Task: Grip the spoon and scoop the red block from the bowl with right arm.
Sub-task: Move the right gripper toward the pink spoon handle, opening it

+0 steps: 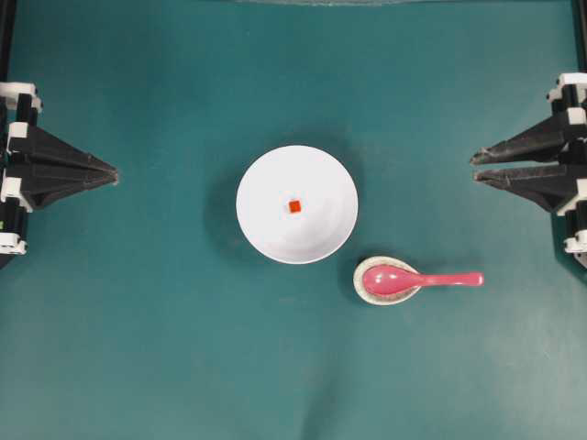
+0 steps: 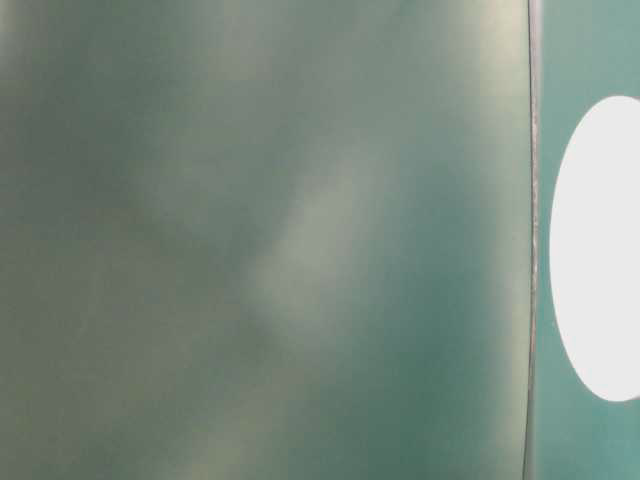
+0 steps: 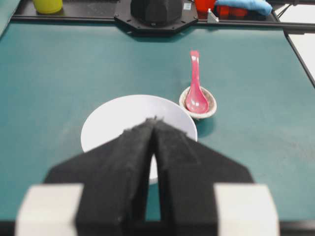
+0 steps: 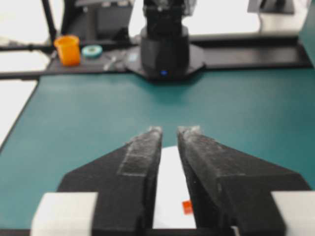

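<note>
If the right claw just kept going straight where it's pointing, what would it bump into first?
Probably the large round white bowl, though height is unclear. The right gripper, empty, points left toward it; the glossy pink spoon lies off that line.
</note>
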Motion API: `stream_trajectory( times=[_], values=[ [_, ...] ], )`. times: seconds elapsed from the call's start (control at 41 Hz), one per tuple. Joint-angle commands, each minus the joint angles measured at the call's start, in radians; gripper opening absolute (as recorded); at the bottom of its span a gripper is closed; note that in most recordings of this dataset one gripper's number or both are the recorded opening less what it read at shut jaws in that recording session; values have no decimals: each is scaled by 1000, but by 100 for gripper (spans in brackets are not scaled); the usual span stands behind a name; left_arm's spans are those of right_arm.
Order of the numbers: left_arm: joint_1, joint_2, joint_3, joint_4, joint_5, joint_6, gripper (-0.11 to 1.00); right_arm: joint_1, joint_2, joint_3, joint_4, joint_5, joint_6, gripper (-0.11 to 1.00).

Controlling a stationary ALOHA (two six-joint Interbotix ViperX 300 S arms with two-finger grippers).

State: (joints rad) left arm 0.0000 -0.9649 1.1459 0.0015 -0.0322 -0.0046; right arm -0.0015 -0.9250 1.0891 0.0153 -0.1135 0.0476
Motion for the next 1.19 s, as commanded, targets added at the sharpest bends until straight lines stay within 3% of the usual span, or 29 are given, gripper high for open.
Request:
stream_trajectory(
  times=[0.0,0.512,0.756,1.17],
  values=[
    [2,8,-29,2,5,-2,0,0,-3,-37,9,29,2,35],
    [2,8,-28,2,12,-2,0,0,-18,-44,61,124,2,53],
    [3,8,-28,2,12,-2,0,-2,-15,-41,67,155,2,54],
    [3,8,-28,2,12,-2,0,8,51,0,124,126,15,54]
  ],
)
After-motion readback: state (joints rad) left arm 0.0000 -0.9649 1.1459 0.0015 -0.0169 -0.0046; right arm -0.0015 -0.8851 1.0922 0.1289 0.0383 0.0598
